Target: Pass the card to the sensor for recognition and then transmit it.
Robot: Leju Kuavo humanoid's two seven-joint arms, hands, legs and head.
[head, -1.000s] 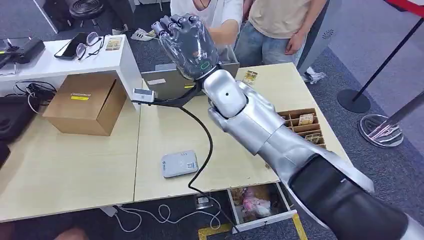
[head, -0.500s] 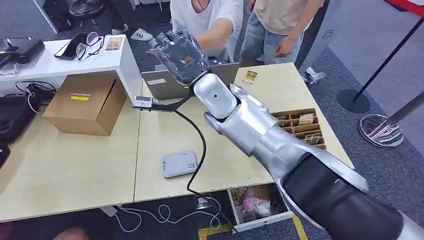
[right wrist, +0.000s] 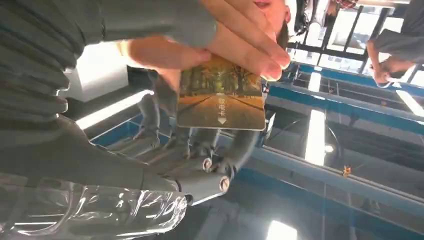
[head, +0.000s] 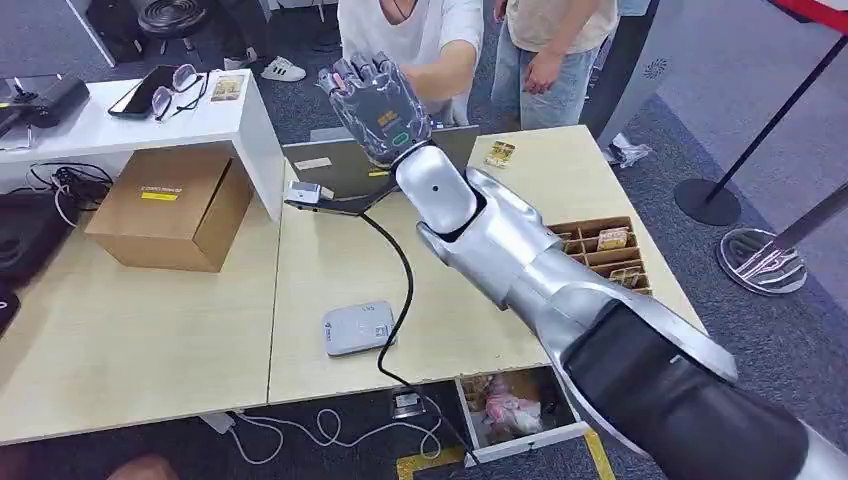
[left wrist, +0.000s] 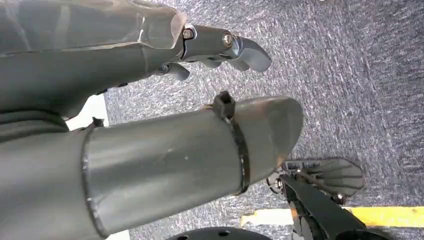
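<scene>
I have the right hand (head: 378, 108) raised high over the far edge of the desk (head: 150, 340), palm toward the person in the white shirt (head: 420, 30). In the right wrist view the card (right wrist: 221, 100) sits just off my palm, and the person's hand (right wrist: 220, 42) pinches its one short edge. My fingers (right wrist: 235, 150) lie behind the card, still curled. I see no thumb pressing on it, so I judge the hand is not really gripping now. The thumb is next to the person's fingers, though, so I am not 100% sure.

Key relation: the card's face lies parallel to my palm, its long axis approx. along my fingers, and the person holds the end away from my fingertips. So I think the handover is at its last step. If I pull back, it must be along that axis, away from the person.

The left hand (left wrist: 150, 115) hangs over the carpet, fingers apart, w/ nothing in it. The sensor (head: 358, 327) lies near the desk's front edge.
</scene>
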